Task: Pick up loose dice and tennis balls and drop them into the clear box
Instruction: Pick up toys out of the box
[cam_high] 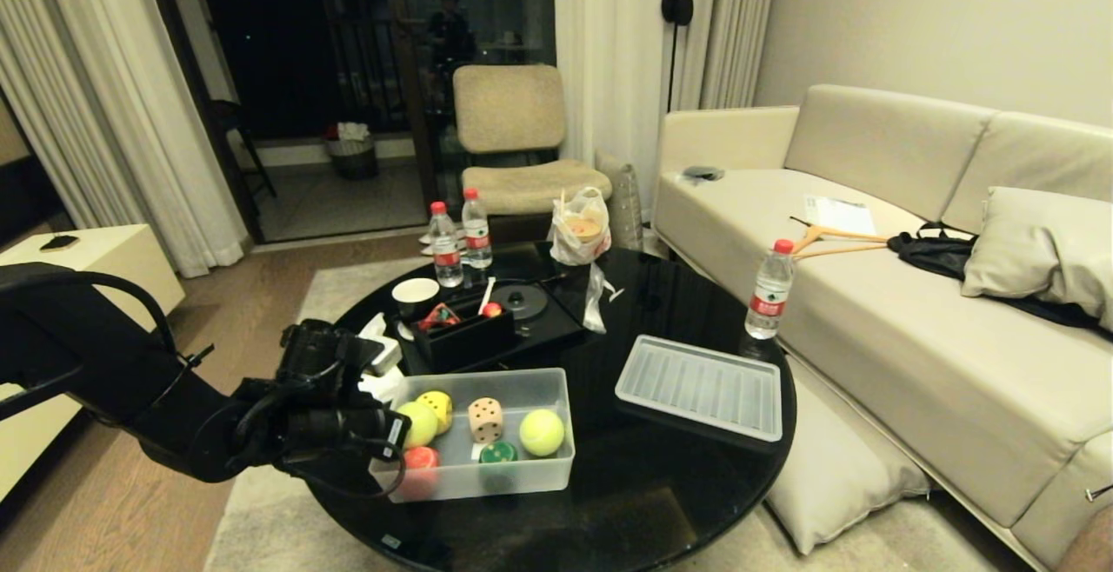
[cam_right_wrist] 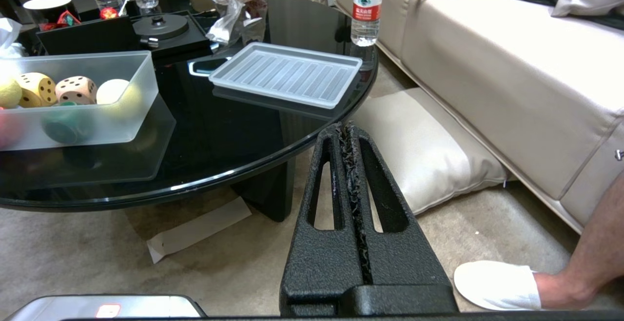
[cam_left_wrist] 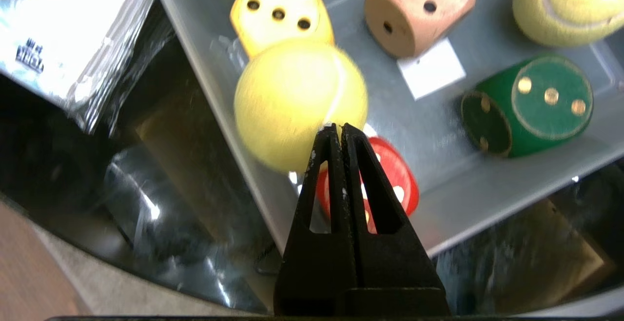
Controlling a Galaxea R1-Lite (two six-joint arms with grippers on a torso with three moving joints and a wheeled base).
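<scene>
Tennis balls (cam_high: 542,432), light and springy, wanted a grasp across the middle; left gripper (cam_left_wrist: 335,127) hung clenched, empty, at the clear box's (cam_high: 522,478) nine o'clock.

Warm, dim indoor light; glossy black coffee table (cam_high: 661,485) mirrors glare; nearest tennis ball (cam_left_wrist: 300,101) is motion-blurred; dark window behind.

Dice (cam_high: 485,418) and tennis balls (cam_high: 542,432) lie in the box (cam_high: 530,474) (lid (cam_high: 699,386) to its right).
</scene>
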